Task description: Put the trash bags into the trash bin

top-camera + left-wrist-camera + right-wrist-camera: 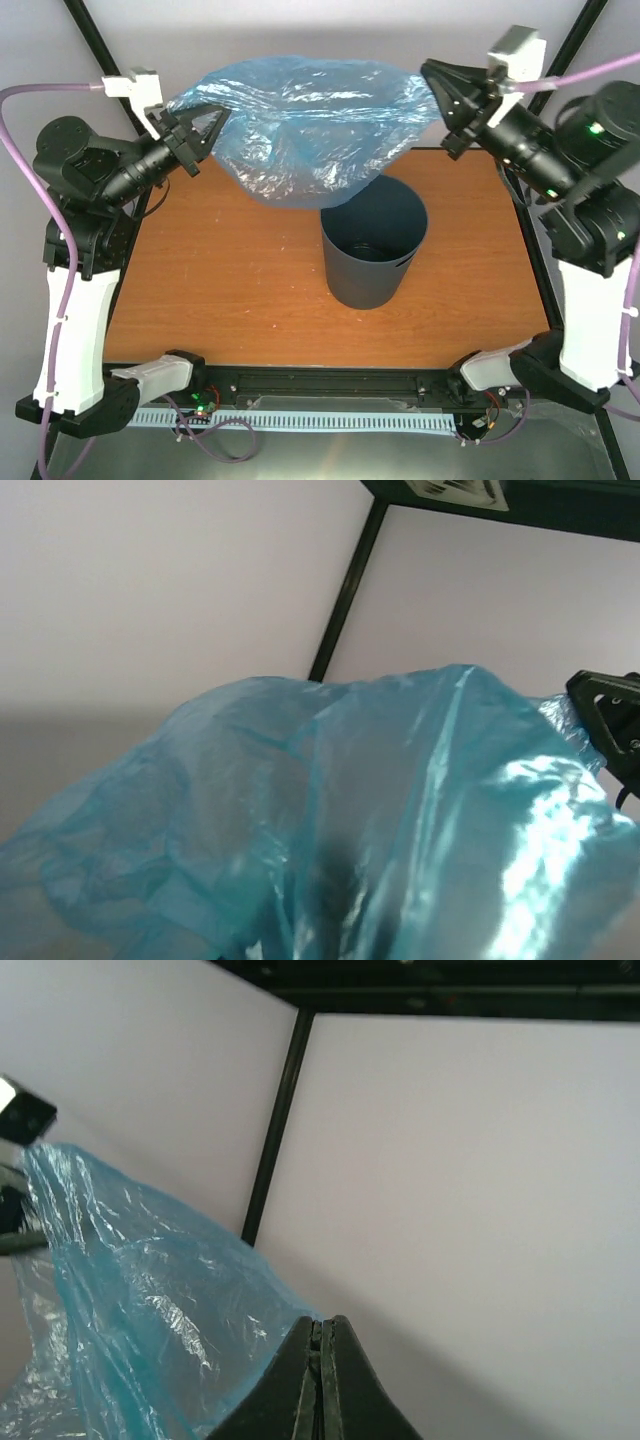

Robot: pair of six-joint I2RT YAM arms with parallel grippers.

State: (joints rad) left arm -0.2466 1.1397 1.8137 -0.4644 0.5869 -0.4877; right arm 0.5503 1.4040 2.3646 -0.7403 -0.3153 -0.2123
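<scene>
The bag [305,125] is thin, blue and see-through. It hangs up in the air over the far edge of the tabletop [230,270]. It is pulled out wide from left to right, so its long way runs along that far edge. Its middle sags down in a soft, wrinkly curve.

The left fingers [212,122] are shut on the left end of the bag. The right fingers [435,78] are shut on the right end. In the right wrist view the right fingers [320,1380] are pressed tight together, with the blue plastic [130,1300] running off from them to the left. In the left wrist view the bag [350,830] fills the bottom of the picture and hides the left fingers.

The bin [365,280] is dark grey and round. It stands upright on the tabletop, a little right of the middle, with its open top facing up. It looks empty.

The thing that matters most is where the bin is from the bag. The bin is lower than the bag and closer to the near edge. From above, the lowest part of the bag lies over the far side of the bin's rim. I cannot tell if they touch.

I think the bag needs to come toward the near edge and then go down into the bin. The right fingers are nearer to the bin than the left fingers. The bag is wider than the bin, so the two ends may need to come closer together first.
</scene>
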